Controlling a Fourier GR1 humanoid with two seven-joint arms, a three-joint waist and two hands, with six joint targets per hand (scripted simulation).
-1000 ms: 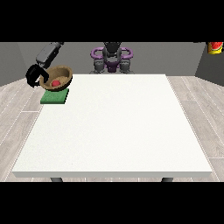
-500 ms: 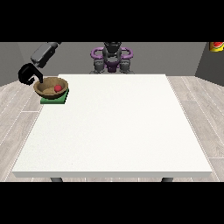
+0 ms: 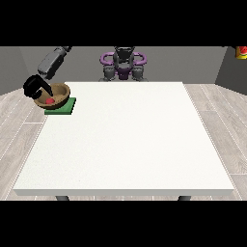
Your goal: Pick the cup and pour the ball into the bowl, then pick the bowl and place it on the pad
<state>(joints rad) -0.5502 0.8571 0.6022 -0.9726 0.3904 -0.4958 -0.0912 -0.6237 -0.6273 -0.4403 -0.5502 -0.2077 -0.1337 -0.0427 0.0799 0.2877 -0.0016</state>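
Observation:
A brown wooden bowl with a red ball inside it is at the table's far left corner. It is over the left part of the green pad and reaches past the pad's left side. I cannot tell whether it rests on the pad or hangs just above it. The black hand at the view's left is at the bowl's left rim, with a finger reaching over the rim into the bowl. The cup is partly in view. The other hand does not show.
The white table stretches wide towards the camera. The robot's torso with purple rings stands behind the far edge. The red and yellow cup is at the far right, off the table.
The hand has carried the bowl down and to the left, from tilted above the pad to nearly level over the pad's left part. The ball stayed inside.

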